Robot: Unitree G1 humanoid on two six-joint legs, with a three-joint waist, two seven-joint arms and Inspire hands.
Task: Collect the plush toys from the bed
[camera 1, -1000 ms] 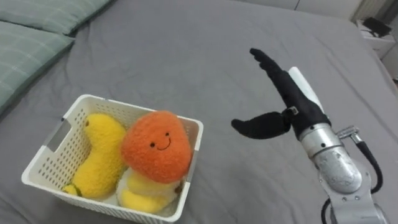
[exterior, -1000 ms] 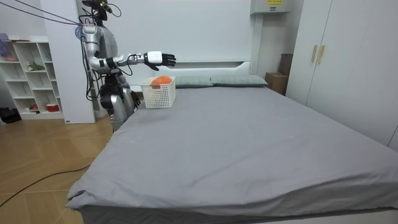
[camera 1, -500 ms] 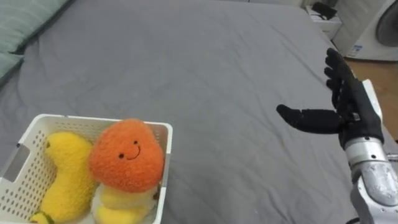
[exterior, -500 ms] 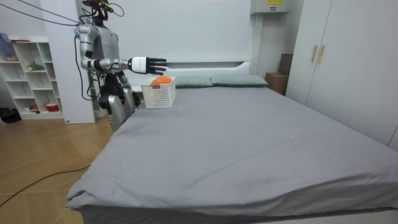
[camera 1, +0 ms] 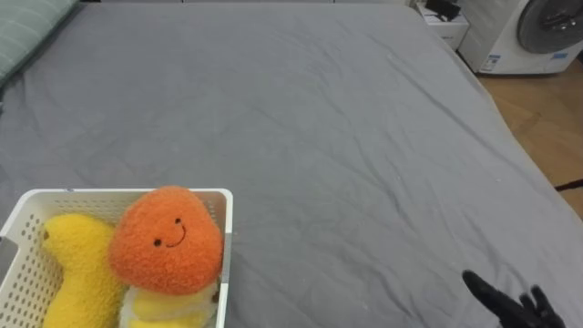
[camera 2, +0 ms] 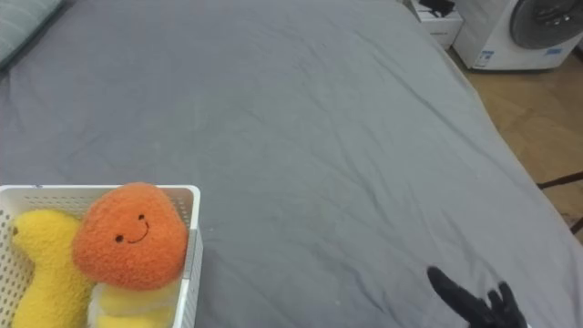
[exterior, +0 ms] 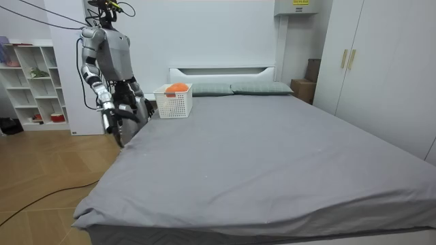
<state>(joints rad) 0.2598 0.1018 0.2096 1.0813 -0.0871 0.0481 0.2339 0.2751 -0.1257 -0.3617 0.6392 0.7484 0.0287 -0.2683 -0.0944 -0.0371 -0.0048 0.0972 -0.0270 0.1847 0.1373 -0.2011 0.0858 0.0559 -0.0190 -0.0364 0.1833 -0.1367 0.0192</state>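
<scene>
**Three toys in the basket; right hand with fingers spread, empty.**
In the eye views we find the orange toy, yellow toy and white-and-yellow toy inside the white basket on the grey bed. The right hand sits well apart from it, and a washing machine stands beyond. The room view places the robot at the bedside by the basket, with a shelf unit behind.
</scene>
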